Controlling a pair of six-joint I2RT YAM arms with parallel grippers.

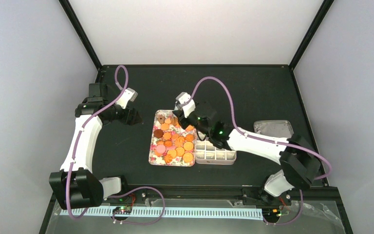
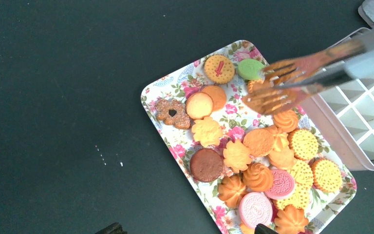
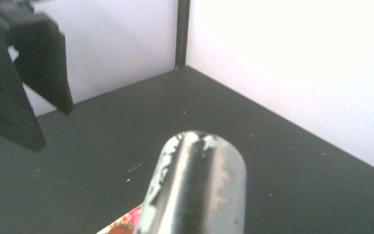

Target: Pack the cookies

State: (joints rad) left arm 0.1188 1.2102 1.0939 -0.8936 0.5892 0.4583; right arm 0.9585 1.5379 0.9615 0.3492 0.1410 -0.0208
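Right end effector [image 1: 197,123] is clamped on the metal tongs [image 2: 297,78], reaching in over the far end of the flowered tray [image 2: 151,95]. The tong tips sit just beside the green biscuit [image 2: 250,68], though I can't tell if they've pinched anything. The cookies [image 2: 258,141] are all heaped on that tray at mid-bench [image 1: 253,92], with the white divided box [image 2: 365,122] hard against its right side. The left end effector [image 1: 135,117] hangs left of the tray, fingers spread wide, gripping nothing.
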